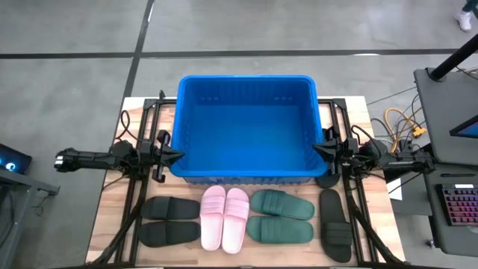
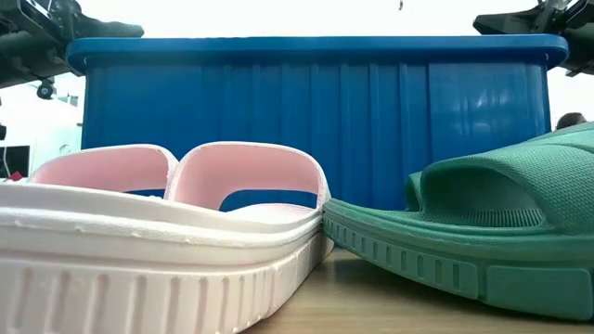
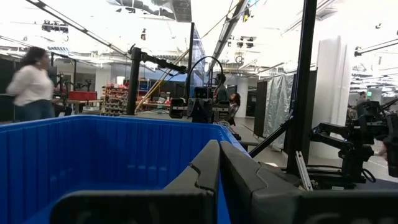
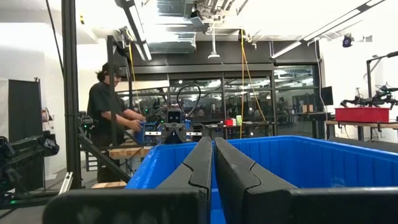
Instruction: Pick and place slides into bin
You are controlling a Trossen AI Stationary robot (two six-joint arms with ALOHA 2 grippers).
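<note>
The slides lie in a row at the near edge of the table point(image 1: 112, 224): a black pair point(image 1: 169, 220), the pink pair point(image 1: 224, 217), the green pair point(image 1: 280, 217) and one black slide point(image 1: 334, 224) at the right. They look like light, soft rubber, so I judge they will bend a little; the wide strap is the best place to take hold. Behind them stands the blue bin point(image 1: 245, 127), with nothing inside. The left gripper point(image 1: 173, 155) and the right gripper point(image 1: 320, 149) wait at its two sides, fingers pressed together, holding nothing. Farther in the room a person point(image 4: 111, 109) works at a bench
</note>
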